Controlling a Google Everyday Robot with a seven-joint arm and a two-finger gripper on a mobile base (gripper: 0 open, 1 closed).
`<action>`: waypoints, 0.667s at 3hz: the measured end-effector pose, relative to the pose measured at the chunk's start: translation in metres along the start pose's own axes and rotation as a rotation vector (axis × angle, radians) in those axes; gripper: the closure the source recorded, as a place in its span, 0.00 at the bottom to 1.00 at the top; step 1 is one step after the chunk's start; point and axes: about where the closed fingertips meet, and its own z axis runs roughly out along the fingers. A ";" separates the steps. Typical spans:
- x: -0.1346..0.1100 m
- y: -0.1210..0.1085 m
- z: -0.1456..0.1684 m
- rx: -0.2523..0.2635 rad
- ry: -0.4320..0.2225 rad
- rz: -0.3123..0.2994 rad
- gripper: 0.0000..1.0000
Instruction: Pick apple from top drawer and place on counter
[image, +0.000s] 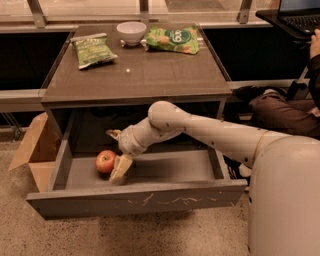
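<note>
Apple (105, 161) in top drawer (135, 200); arm (200, 131) angled down, end effector (116, 154) spread beside it.

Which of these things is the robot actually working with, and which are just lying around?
Part of the job: apple, top drawer, counter, gripper (open, in the drawer beside the apple).
Lying about: white bowl, green chip bag, green snack packet, cardboard box, laptop.

Office, going by the laptop (301, 14) and seated person (286, 107); jaws in top drawer (135, 201) beside apple (105, 161).
</note>
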 end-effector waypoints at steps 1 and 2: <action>-0.001 0.000 0.007 -0.010 -0.017 -0.002 0.18; -0.001 0.000 0.011 -0.016 -0.031 -0.003 0.41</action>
